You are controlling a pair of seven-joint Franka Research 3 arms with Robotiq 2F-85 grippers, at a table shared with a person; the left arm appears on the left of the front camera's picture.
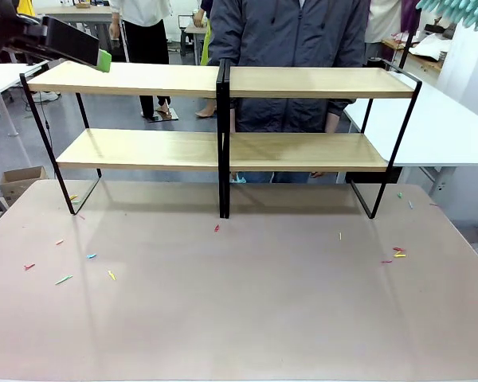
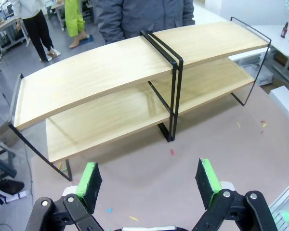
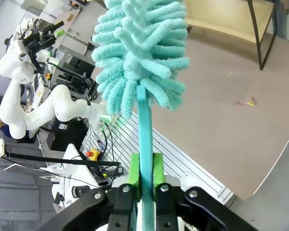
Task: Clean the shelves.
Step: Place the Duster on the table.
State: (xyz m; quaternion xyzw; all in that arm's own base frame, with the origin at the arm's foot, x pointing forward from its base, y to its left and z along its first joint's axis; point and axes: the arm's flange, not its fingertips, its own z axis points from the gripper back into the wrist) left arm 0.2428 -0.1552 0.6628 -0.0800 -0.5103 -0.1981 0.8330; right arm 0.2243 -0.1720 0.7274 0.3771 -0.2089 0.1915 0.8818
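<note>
The right gripper [image 3: 145, 180] clamps a teal duster [image 3: 142, 62] at frame centre, while the left gripper [image 2: 149, 185] gapes apart in front of the shelves [image 2: 135, 67].

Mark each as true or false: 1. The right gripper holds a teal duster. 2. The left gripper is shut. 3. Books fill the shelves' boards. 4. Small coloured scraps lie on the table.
1. True: the right gripper clamps the handle of the teal duster.
2. False: the left gripper is open and holds nothing.
3. False: the shelves have bare boards.
4. True: coloured scraps lie scattered on the table.
</note>
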